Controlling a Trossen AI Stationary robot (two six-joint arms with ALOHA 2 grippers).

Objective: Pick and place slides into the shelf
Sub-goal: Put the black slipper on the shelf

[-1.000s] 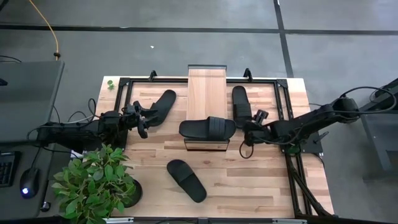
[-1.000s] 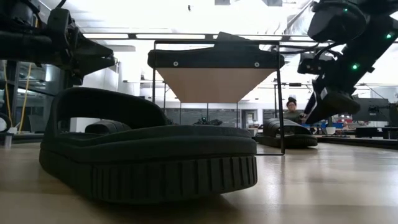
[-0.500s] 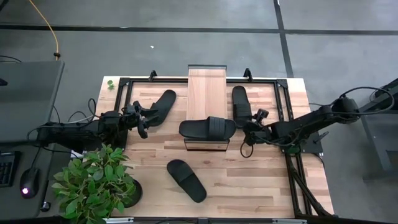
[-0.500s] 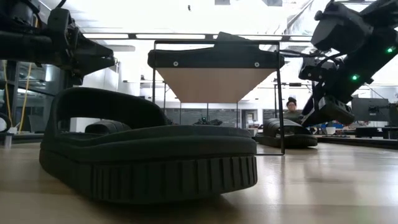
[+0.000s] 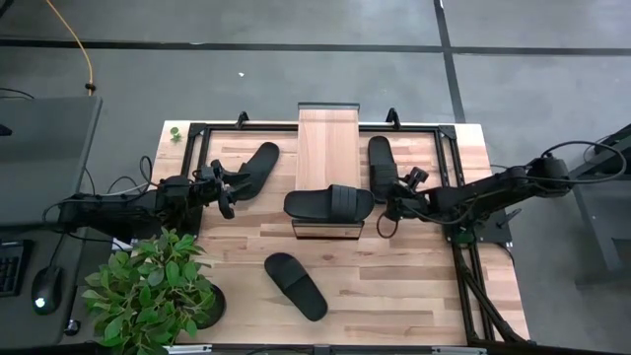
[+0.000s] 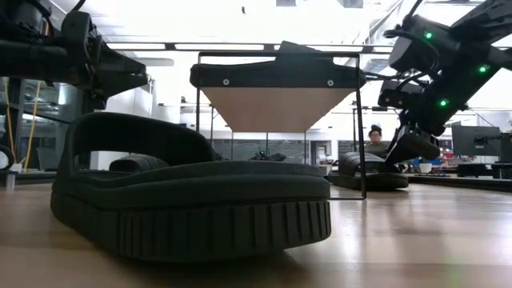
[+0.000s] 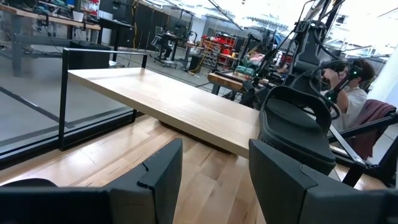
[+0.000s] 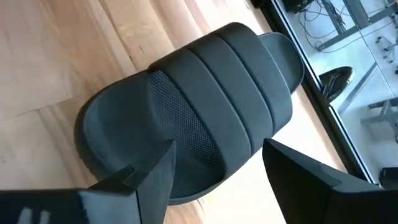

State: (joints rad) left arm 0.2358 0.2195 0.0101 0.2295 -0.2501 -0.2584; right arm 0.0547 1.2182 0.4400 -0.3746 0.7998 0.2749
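Nearing the right slide (image 5: pixel 382 165), the right claw (image 5: pixel 397 204) advanced.

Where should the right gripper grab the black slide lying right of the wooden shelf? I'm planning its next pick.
Probably the wide ribbed band strap of the black slide, approached from above. The slide lies flat, sole down, and the strap arches clear of the footbed. The right gripper hovers open above its toe end.
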